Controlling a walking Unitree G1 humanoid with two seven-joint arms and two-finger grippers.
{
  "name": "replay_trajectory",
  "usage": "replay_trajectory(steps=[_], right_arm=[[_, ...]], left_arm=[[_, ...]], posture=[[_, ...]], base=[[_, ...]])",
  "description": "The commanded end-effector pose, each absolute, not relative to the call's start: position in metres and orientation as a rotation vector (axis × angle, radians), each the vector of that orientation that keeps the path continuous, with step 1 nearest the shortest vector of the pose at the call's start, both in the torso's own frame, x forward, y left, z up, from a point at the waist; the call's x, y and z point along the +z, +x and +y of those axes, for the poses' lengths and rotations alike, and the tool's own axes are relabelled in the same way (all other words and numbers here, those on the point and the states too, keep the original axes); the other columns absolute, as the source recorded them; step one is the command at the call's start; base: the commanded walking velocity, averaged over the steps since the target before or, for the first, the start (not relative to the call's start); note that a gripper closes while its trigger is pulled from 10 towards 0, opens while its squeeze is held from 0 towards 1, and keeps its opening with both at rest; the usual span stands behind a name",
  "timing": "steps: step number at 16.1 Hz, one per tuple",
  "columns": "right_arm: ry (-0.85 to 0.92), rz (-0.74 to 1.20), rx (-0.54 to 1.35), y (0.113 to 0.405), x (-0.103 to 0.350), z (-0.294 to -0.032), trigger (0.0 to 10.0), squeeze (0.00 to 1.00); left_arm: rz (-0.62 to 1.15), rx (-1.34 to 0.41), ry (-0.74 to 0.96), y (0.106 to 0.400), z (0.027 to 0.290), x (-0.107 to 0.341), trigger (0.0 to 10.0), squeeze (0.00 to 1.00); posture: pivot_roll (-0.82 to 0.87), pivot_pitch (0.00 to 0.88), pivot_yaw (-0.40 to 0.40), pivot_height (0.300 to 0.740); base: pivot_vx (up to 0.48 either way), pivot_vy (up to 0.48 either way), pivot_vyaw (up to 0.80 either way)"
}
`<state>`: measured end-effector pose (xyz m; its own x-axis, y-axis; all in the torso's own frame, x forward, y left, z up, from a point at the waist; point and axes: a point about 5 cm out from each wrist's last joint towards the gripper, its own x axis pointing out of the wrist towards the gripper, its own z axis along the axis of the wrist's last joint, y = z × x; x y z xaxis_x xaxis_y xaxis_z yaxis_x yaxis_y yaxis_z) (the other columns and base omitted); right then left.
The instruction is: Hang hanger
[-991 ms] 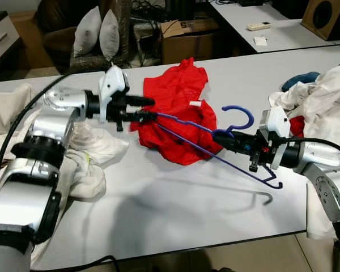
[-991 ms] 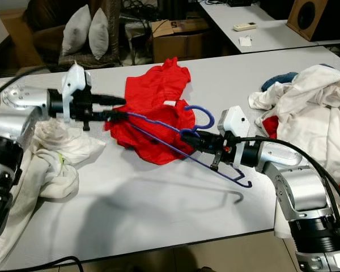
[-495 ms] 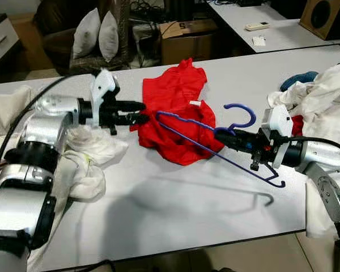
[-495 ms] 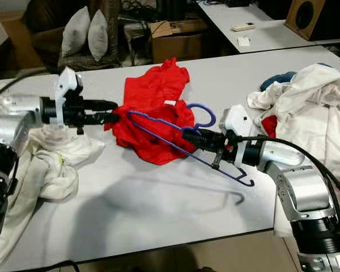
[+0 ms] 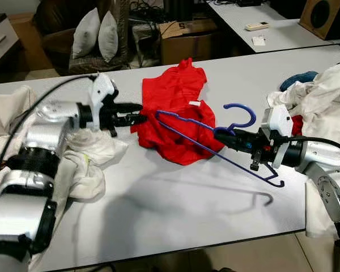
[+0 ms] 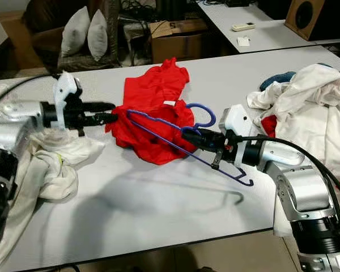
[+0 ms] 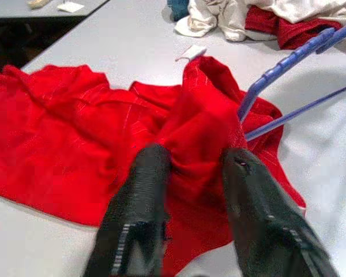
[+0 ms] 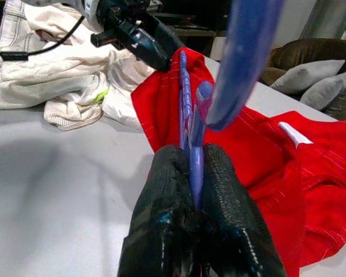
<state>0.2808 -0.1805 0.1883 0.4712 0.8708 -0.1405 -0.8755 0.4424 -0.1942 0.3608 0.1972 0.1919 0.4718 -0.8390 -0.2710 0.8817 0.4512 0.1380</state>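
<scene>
Left tool (image 5: 137, 114) released, one hanger (image 5: 207, 134), two tools

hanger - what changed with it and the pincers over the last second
The left pincer let go of the blue hanger's far end and drew back toward the robot's left; its fingers now stand open at the edge of the red garment. The hanger's freed end sits about as high as before over the garment. The right pincer stayed clamped near the hook, and the garment and white clothes lie as before.
</scene>
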Motion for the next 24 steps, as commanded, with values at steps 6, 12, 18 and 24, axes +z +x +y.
replay_trajectory(steps=[6, 12, 18, 24], right_arm=[[-0.270, -0.022, 1.105, 0.283, 0.197, -0.177, 10.0, 0.00], [-0.275, -0.020, 1.102, 0.283, 0.198, -0.179, 10.0, 0.00], [-0.337, 0.042, 1.100, 0.284, 0.188, -0.180, 10.0, 0.00], [-0.390, 0.084, 1.026, 0.293, 0.181, -0.184, 10.0, 0.00]], left_arm=[[0.154, -1.098, 0.224, 0.358, 0.198, 0.197, 0.0, 0.00], [0.169, -1.106, 0.220, 0.357, 0.197, 0.197, 0.0, 0.00], [0.075, -1.062, 0.225, 0.364, 0.198, 0.221, 0.0, 0.00], [0.048, -1.096, 0.291, 0.363, 0.196, 0.237, 0.0, 0.00]], posture=[[-0.02, 0.000, 0.078, 0.740], [-0.03, 0.000, 0.081, 0.740], [-0.02, 0.000, 0.079, 0.740], [-0.01, 0.000, 0.079, 0.740]], base=[[0.000, 0.000, 0.00], [0.000, 0.000, 0.00], [0.000, 0.000, 0.00], [0.000, 0.000, 0.00]])
